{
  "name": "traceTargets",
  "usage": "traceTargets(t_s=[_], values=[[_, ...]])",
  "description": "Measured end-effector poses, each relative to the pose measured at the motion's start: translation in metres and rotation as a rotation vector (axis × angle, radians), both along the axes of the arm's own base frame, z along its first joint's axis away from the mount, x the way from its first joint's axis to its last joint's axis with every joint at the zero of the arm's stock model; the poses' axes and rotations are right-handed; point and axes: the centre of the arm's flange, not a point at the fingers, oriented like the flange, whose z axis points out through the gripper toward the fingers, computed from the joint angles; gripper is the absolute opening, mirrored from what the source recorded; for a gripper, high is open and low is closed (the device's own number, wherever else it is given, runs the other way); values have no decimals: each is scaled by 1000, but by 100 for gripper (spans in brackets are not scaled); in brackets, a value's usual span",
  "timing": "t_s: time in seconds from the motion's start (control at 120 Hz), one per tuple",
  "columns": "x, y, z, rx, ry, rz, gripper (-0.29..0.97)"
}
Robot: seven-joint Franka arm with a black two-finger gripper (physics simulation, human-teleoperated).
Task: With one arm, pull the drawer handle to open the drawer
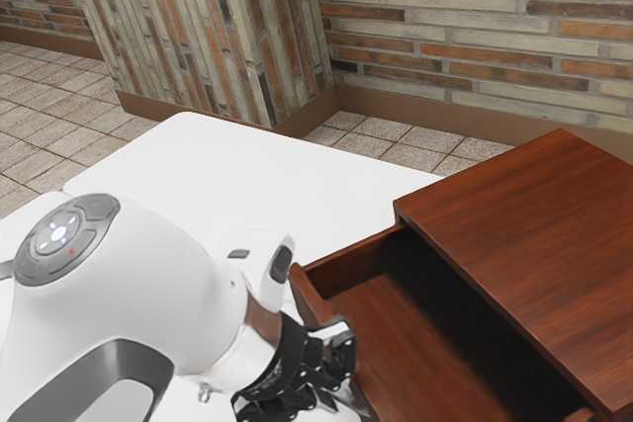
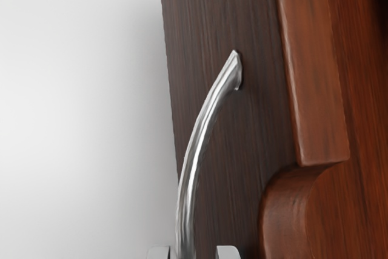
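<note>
A reddish wooden cabinet (image 1: 534,234) stands on the white table (image 1: 227,175) at the exterior view's right. Its drawer (image 1: 415,343) is pulled well out toward my arm, and its inside looks bare. My black gripper (image 1: 297,387) sits low against the drawer's front panel (image 1: 305,295). In the wrist view, the curved silver drawer handle (image 2: 203,131) is fixed to the dark front panel (image 2: 206,16). It runs down between my two fingertips (image 2: 162,252), and my gripper (image 2: 194,252) is open around the handle.
My white arm (image 1: 119,313) takes up the exterior view's lower left. Brick walls (image 1: 475,27) and a tiled floor (image 1: 49,116) lie behind the table. Bare tabletop stretches beyond the arm, toward the far edge.
</note>
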Motion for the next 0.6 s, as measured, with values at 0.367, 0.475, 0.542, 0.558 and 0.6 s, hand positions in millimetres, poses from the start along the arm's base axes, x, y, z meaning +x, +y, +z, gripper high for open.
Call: traceTargets(t_s=[0.367,0.475,0.542,0.558,0.6], values=[[-12,13,17,-10,-24,20,5],[-16,37,41,-45,-41,62,24],[-26,57,73,-67,-71,88,36],[-28,65,86,-74,-81,96,38],[-36,81,122,-86,-103,104,44]])
